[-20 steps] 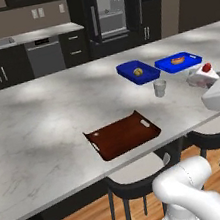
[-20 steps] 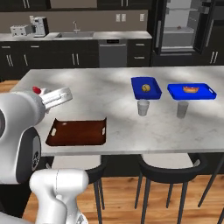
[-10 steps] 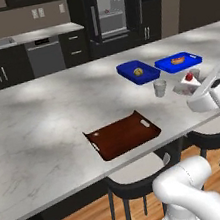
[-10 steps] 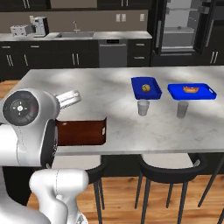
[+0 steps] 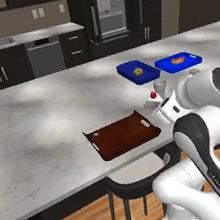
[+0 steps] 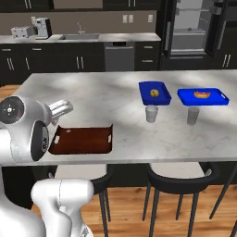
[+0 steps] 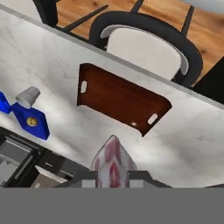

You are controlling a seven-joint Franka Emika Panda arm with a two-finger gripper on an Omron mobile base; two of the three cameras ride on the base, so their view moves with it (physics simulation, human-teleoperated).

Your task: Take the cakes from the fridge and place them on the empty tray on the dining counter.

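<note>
I see the hand clamped narrow on a cake, red-topped, sitting bottom centre of the hand view between the fingertips. In the left base view the cake shows right of centre, above the desk. The empty tray lies just lower left of the hand there; in the hand view it sits centre frame, above the cake. Fridge stands open, top of frame.

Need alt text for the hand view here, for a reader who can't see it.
A cake with a red and whitish body sits clamped in the gripper, near the empty dark reddish-brown tray on the marbled dining counter. A black stool stands beyond the counter edge.
</note>
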